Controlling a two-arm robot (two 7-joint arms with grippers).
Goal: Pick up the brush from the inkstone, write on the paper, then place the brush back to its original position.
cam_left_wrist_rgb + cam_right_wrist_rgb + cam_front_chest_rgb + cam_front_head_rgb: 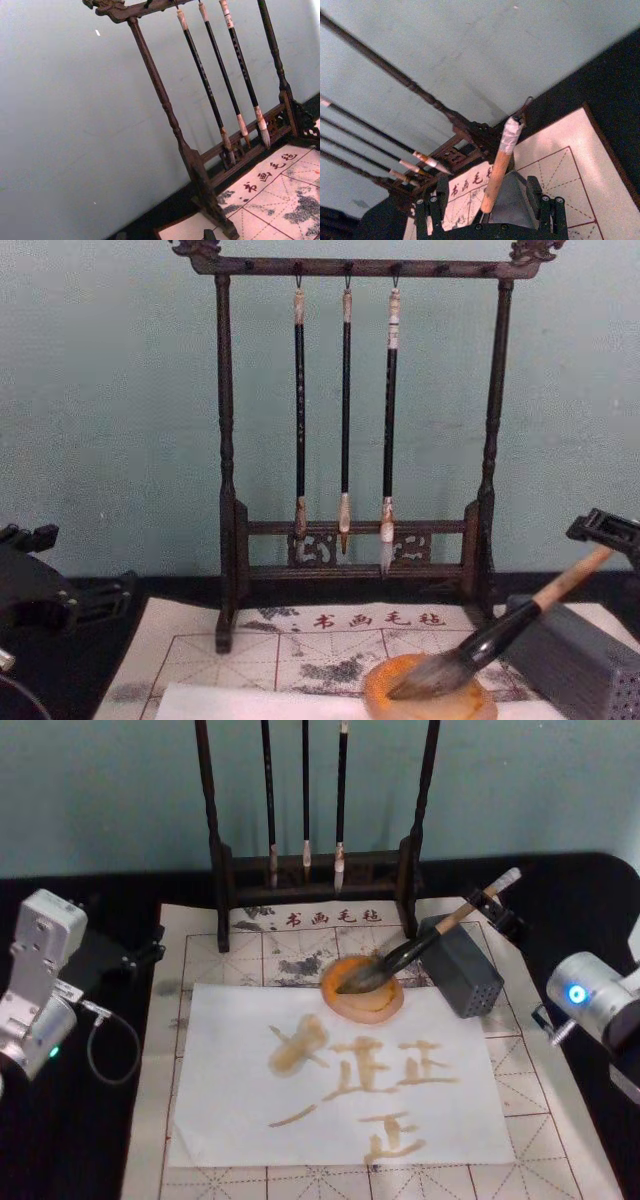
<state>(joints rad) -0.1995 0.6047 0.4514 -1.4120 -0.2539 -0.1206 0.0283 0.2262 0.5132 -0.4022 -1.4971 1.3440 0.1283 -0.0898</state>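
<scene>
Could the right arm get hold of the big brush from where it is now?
Probably yes. The right gripper is already around the brush handle's upper end, fingers open either side. The brush leans on the grey block, tip in the inkstone, with nothing between.

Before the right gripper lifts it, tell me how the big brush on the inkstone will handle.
The brush looks stiff along its black and wooden shaft, but its bushy tip will probably flex and drip. It leans from the inkstone across the grey block, so it may roll or pivot if nudged. The right gripper straddles its handle.
</scene>
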